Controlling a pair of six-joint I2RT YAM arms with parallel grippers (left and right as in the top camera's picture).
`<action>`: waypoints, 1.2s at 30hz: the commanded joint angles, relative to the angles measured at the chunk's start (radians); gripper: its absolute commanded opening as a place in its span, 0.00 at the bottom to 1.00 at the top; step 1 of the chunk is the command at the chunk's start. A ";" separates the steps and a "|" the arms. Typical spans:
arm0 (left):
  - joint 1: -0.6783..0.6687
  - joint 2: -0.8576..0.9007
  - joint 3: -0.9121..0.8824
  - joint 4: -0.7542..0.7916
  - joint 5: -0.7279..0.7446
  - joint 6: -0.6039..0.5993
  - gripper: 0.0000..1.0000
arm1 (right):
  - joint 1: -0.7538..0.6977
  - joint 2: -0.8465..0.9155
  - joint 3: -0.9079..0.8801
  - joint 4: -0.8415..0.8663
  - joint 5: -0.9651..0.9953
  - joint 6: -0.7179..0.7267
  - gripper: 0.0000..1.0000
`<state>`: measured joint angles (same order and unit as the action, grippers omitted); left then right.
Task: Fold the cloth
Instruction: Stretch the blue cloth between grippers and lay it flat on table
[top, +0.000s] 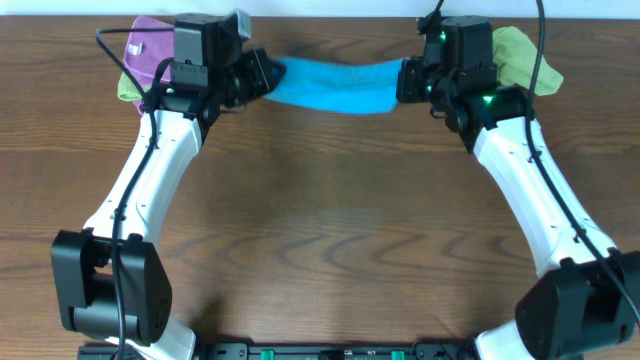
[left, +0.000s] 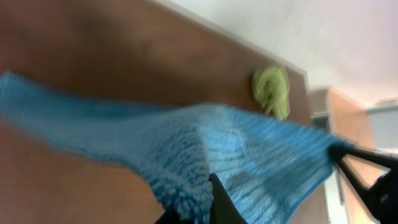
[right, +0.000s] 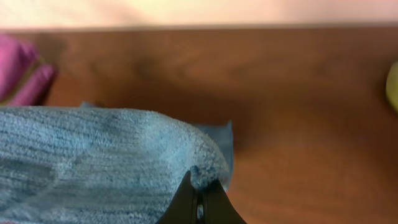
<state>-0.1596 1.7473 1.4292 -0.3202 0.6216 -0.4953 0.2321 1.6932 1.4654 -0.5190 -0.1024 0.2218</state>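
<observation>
Right up in both wrist cams is the fuzzy blue terry cloth (right: 93, 155), filling only part of the lens. The right claw (right: 199, 202) has its dark fingers pinched shut on one edge of it, and the left claw (left: 214, 202) is clamped on the opposite end the same way. From overhead, the cloth hangs stretched between the two claws along the far side of the brown wooden worktop (top: 320, 220), sagging a little in the middle.

Progress-wise I'd call this early. Both ends are gripped and lifted, but I see no finished crease anywhere, so bringing one half over the other and laying it flat is all left to do.

The views differ a lot. Only the overhead shows the full span and both arms. The right wrist cam shows a blue corner behind the grip, down near the wood, though I can't tell if it touches. It also catches the crumpled purple cloth (right: 22, 71) off to the left. The left wrist cam catches a bunched lime-green rag (left: 272, 91) well apart, by the far edge.
</observation>
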 joint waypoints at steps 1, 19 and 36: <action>0.002 -0.002 0.022 -0.112 0.025 0.132 0.06 | -0.002 -0.007 0.016 -0.075 -0.003 -0.016 0.01; 0.002 -0.002 -0.097 -0.592 -0.083 0.403 0.06 | 0.026 -0.010 -0.126 -0.405 -0.071 -0.053 0.01; 0.002 -0.067 -0.325 -0.629 -0.079 0.447 0.06 | 0.116 -0.131 -0.364 -0.386 -0.058 0.002 0.02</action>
<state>-0.1665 1.7111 1.1435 -0.9390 0.5842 -0.0731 0.3424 1.5963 1.1328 -0.8997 -0.2104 0.2031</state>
